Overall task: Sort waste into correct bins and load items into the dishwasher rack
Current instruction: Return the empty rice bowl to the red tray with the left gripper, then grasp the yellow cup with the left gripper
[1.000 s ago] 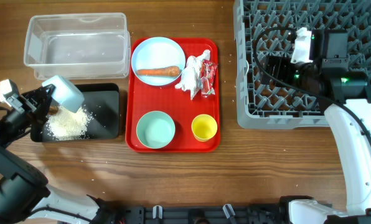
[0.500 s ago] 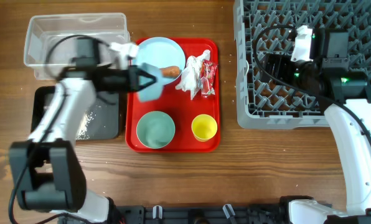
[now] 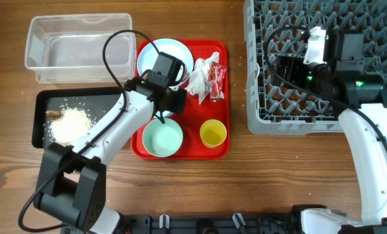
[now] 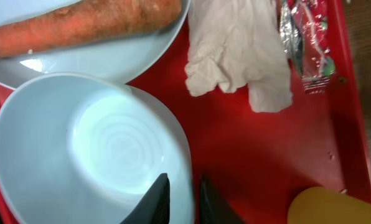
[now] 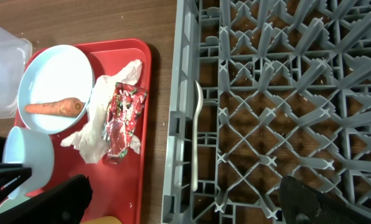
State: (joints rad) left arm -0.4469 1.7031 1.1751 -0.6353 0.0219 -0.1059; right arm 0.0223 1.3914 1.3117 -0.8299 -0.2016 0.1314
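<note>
My left gripper (image 4: 182, 200) is opening on the rim of the small white-blue bowl (image 4: 92, 149), letting it go on the red tray, just in front of the pale blue plate (image 4: 117, 59) that carries the orange carrot (image 4: 79, 22). In the overhead view the gripper (image 3: 162, 112) sits between the plate (image 3: 156, 53) and the pale green bowl (image 3: 162, 138), and hides most of the small bowl. The white wrapper (image 4: 235, 50), the red-printed wrapper (image 4: 304, 37) and the yellow cup (image 3: 213, 133) lie on the tray. White rice (image 3: 69, 125) and a brown scrap (image 3: 54, 114) lie in the black tray (image 3: 112, 104). My right gripper (image 5: 185, 208) is open over the left edge of the grey rack (image 3: 323, 104).
The clear plastic box (image 3: 80, 40) stands behind the black tray. The flat red tray (image 3: 223, 97) lies between the bins and the rack. A white spoon-like piece (image 5: 198, 137) lies along the rack's left edge. The left arm's cable loops over the clear box.
My left arm swung right from the black tray, where the rice now lies, to the red tray, carrying the small bowl. The right arm has not moved.
</note>
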